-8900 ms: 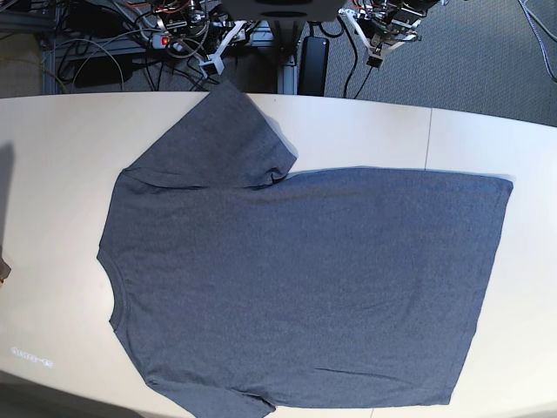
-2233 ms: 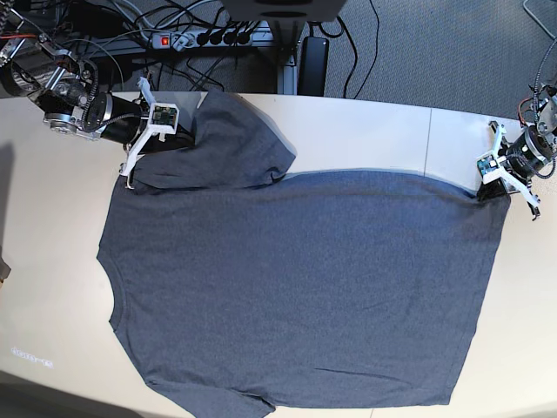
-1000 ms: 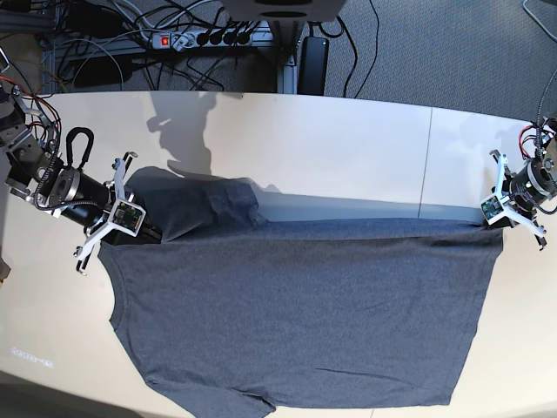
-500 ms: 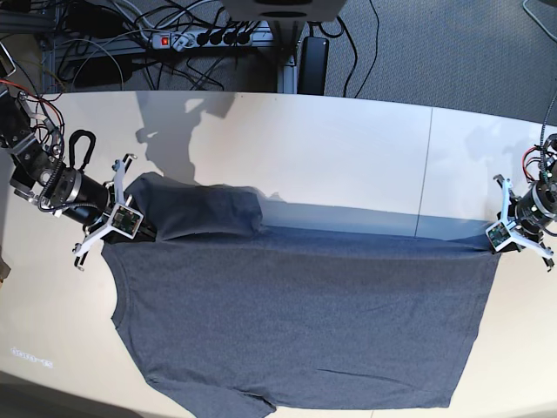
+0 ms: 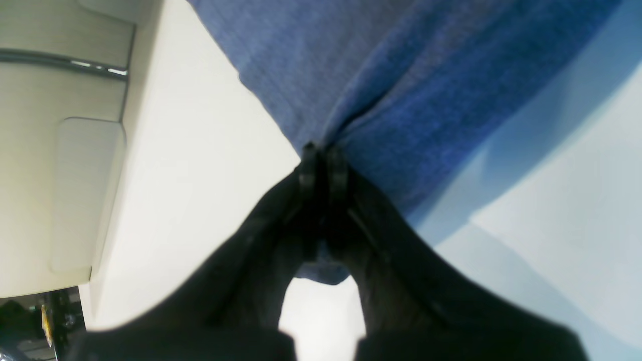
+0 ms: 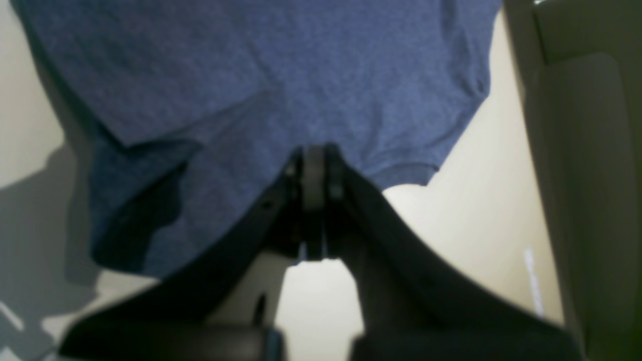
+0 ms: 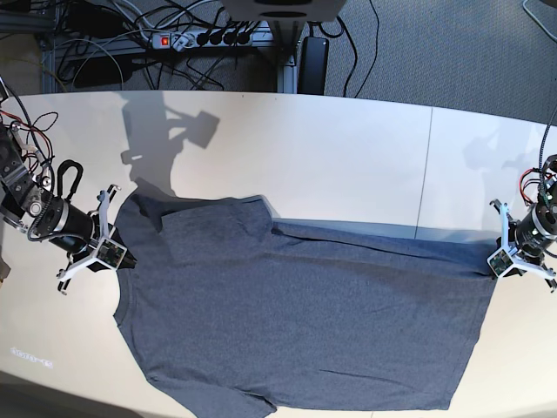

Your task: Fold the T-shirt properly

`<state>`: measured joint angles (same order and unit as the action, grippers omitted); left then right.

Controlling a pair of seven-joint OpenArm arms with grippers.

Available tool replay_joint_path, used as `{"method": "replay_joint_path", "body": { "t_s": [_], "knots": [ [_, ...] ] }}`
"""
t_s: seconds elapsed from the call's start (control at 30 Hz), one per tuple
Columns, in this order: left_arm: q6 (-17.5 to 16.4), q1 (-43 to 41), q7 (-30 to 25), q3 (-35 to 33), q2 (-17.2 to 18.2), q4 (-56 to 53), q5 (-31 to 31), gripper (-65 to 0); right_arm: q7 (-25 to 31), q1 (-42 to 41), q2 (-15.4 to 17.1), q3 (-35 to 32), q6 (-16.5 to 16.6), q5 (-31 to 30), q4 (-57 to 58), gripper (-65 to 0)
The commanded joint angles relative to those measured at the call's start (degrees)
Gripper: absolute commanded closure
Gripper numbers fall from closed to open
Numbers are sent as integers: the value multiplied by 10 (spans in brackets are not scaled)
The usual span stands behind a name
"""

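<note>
A: How do the jaws stand on each side?

B: Both pairs are clenched on cloth; the left gripper (image 5: 321, 150) has its jaws pressed together on a corner of the T-shirt (image 7: 305, 313), fabric bunching into a crease just beyond the tips; the right gripper (image 6: 313, 155) pinches the shirt's edge the same way, no gap showing between the jaws.

A: And where does the shirt lie?

B: On the pale desk (image 7: 348, 148), stretched between the two grippers; in the base view the left gripper (image 7: 498, 252) holds the hem end and the right gripper (image 7: 122, 259) holds the shoulder end by the collar; the long axis runs from one pair of jaws to the other, collar toward the right arm, hem toward the left; the far edge is folded over onto the body.

A: What do the wrist views add?

B: The pinch itself, which the base view leaves too small to judge; the right wrist view also shows a sleeve (image 6: 431, 115) beside its jaws; only the base view shows the whole garment and the cables (image 7: 183, 39) on the floor beyond the desk.
</note>
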<state>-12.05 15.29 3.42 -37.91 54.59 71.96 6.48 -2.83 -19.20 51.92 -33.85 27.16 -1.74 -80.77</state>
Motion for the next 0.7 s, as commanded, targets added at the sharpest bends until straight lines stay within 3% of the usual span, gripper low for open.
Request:
{"method": "replay_joint_path", "body": {
  "t_s": [0.0,0.13,0.27,0.67],
  "knots": [
    [-3,18,-4,7,6,2,2,0,9,-19,12,-4,42,-4,-3,0],
    [-17,34,-3,7,-17,-16,2,0,8,-43,1,-45,42,3,13,0],
    [-17,50,-4,7,-33,-56,1,0,8,-64,-31,-57,42,2,45,0],
    [-17,66,-3,6,-36,-93,14,0,-26,-106,-92,-57,42,-47,52,0]
  ]
}}
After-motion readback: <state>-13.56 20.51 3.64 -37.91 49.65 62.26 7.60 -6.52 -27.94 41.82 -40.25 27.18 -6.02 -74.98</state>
